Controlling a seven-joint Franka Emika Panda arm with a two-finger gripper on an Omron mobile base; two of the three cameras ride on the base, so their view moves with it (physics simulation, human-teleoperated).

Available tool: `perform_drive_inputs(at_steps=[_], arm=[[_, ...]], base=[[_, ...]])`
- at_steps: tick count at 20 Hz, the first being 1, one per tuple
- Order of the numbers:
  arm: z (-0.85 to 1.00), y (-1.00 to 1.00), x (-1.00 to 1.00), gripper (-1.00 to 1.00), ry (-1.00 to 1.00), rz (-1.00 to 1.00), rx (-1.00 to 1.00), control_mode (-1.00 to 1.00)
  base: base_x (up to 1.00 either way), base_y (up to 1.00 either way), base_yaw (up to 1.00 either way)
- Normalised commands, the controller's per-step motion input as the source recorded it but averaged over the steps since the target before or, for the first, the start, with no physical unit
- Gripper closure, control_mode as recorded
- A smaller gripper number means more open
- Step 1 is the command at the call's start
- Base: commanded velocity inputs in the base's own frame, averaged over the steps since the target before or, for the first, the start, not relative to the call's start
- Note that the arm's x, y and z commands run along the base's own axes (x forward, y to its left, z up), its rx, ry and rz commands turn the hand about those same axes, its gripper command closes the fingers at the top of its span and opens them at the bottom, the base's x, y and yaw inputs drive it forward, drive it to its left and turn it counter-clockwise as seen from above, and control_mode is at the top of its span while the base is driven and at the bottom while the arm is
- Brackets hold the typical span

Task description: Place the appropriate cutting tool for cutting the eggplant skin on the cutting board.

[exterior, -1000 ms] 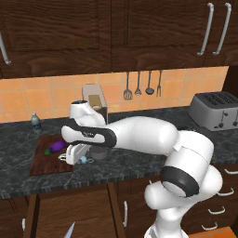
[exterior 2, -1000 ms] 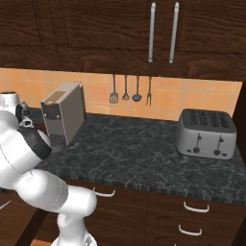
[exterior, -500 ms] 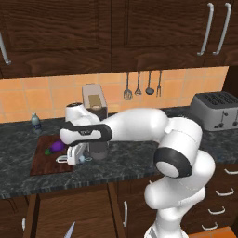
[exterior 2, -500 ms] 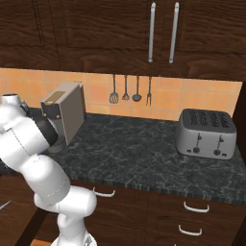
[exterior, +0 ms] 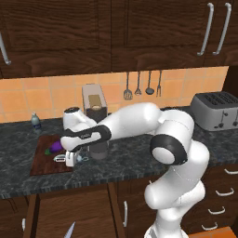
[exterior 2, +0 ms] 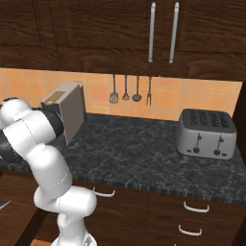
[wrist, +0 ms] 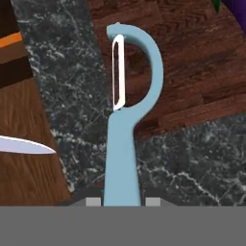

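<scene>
Cutting board (exterior: pixel 46 162): dark wood, on the counter's left, the drop target.
Eggplant (exterior: pixel 56 146): purple, lying on the board's far part.
Gripper (exterior: pixel 69 159): clenched on the peeler (wrist: pixel 126 120), which hangs over the board's near right corner, probably for release.
No legible writing.

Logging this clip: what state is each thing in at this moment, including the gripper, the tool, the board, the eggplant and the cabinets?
gripper: shut on the peeler's handle
peeler: held, head over the corner of the cutting board
cutting board: flat on the counter
eggplant: lying on the board
knife: lying off the counter's edge, untouched
upper cabinets: doors closed
toaster: slots empty
</scene>
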Motion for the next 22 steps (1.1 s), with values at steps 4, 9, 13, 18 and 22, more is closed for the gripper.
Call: perform_drive_inputs(at_steps=[4, 9, 13, 18, 22], arm=[[-0.29, 0.17, 0.36, 1.00, -0.11, 0.00, 0.00, -1.00], [-0.14, 0.24, 0.23, 1.00, -0.11, 0.00, 0.04, -1.00], [-0.14, 0.30, 0.11, 1.00, -0.08, 0.00, 0.10, -1.00], [-0.18, 0.08, 0.09, 1.00, -0.03, 0.00, 0.10, -1.00], [-0.13, 0.00, 0.02, 1.00, -0.03, 0.00, 0.08, -1.00]], base=[[0.00, 0.00, 0.00], [0.00, 0.00, 0.00], [0.00, 0.00, 0.00], [0.00, 0.00, 0.00], [0.00, 0.00, 0.00]])
